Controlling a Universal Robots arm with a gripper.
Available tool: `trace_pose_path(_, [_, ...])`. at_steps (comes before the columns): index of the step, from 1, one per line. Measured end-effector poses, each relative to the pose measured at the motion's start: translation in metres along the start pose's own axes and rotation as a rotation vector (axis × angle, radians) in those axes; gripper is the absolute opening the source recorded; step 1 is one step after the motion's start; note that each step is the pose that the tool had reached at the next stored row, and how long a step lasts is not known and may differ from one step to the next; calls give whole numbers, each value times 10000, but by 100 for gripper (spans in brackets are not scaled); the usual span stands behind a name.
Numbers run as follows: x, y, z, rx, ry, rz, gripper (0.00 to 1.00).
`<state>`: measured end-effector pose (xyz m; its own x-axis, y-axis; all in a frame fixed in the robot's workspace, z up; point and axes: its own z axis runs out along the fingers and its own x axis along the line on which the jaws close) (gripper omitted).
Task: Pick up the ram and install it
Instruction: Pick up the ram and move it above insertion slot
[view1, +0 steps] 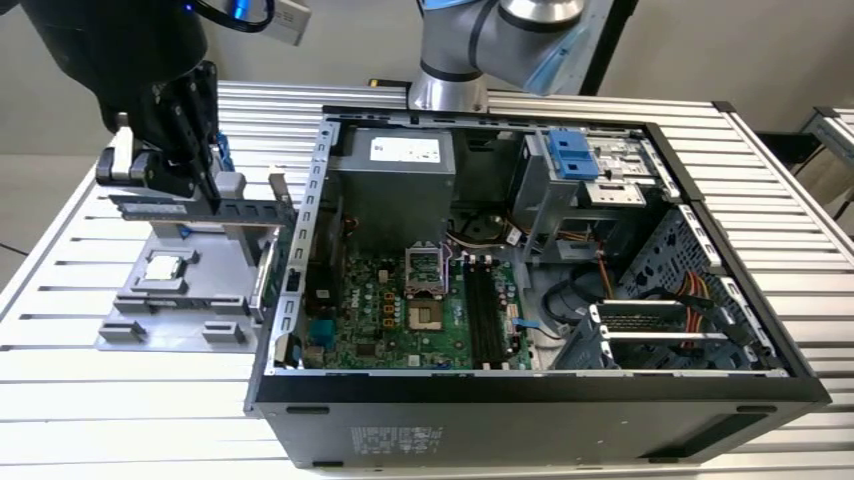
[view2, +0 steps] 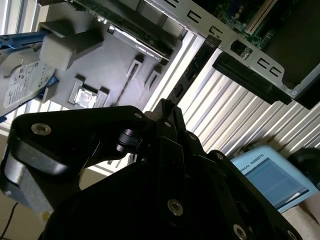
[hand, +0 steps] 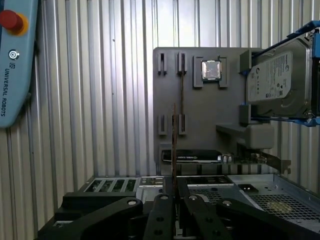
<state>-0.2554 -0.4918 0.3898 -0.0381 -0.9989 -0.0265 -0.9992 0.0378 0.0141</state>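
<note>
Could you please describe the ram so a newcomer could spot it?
Beside the open computer case lies a grey parts tray. Over it, the hand grips the ram: a thin dark stick, seen edge-on in the first wrist view, unlike the boxy silver hard drive or square processor.

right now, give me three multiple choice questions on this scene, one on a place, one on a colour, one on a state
1. Where does the processor chip sit? A in the motherboard socket; B on the grey fixture; C on the bare table.
2. What colour are the rails on the hard drive? A blue; B red; C yellow.
3. What state is the ram in? A lying on the table; B seated in the motherboard; C clamped in the gripper.
Answers: B, the chip rests in a pocket of the fixture; A, both rails look blue; C, the ram stands edge-on in the gripper in the first wrist view.
</note>
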Motion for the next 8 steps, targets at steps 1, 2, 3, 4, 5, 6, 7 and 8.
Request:
trace_pose_path(1, [0, -7, -1, -1, 1, 0, 0])
trace_pose_path(2, [-1, -14, 0, -1, 0, 0, 0])
trace_pose_path(3, [-1, -22, -1, -1, 0, 0, 0])
trace_pose_path(4, [-1, -29, -2, -2, 2, 1, 0])
trace_pose_path(5, [-1, -37, -1, 0, 1, 0, 0])
trace_pose_path(6, [-2, -45, -1, -1, 1, 0, 0])
trace_pose_path(7, [-2, -52, -2, -2, 2, 0, 0])
trace_pose_path(8, [-2, -60, 0, 1, -1, 0, 0])
